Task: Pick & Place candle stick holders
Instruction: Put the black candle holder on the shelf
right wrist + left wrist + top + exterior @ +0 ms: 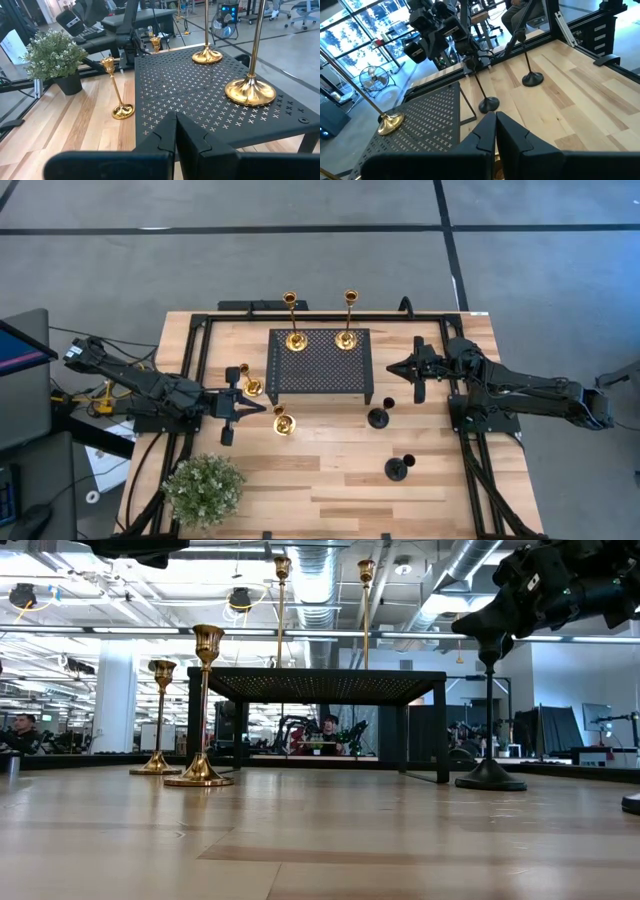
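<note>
The desk [330, 470] is shown from above with the black perforated stand [320, 370] at its far middle and a potted plant [203, 488] at the near left corner; the two tall gold holders [294, 338] [346, 337] are seen standing upright on the stand's far edge, so this part of the task is judged done; the two short gold holders [249, 384] [283, 423] remain on the desk, one just left of the stand and the other in front of its near left corner, and the two short black holders [378, 417] [397, 469] remain on the desk to the stand's near right, well apart from each other; four of six are therefore judged left to place, if the stand is the goal; the left gripper [256, 407] is held between the two short gold holders with its fingers pressed together and nothing clamped; the right gripper [392, 366] is poised just right of the stand, likewise closed on nothing.
</note>
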Robot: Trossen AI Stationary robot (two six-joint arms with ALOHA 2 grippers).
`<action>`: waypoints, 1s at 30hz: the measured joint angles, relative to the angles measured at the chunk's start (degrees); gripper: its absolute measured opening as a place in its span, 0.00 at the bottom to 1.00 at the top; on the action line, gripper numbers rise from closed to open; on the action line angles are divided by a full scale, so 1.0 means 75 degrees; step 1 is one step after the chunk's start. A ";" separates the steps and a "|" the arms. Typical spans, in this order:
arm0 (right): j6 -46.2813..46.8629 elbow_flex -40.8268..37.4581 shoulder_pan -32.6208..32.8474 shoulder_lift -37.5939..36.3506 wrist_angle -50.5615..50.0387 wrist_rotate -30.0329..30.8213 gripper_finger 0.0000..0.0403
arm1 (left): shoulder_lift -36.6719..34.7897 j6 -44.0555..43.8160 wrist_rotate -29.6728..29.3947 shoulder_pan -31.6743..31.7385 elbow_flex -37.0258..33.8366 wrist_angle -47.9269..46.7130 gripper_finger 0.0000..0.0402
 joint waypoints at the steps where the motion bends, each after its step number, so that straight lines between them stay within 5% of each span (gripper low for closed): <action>1: 0.0000 0.0000 0.0000 0.0000 0.0000 0.0000 0.00 | 0.0000 0.0000 0.0000 0.0000 0.0000 0.0002 0.03; 30: -0.0003 0.0000 -0.0003 0.0003 0.0006 0.0003 0.00 | 0.0868 0.0026 -0.0095 0.0006 0.0003 0.0516 0.03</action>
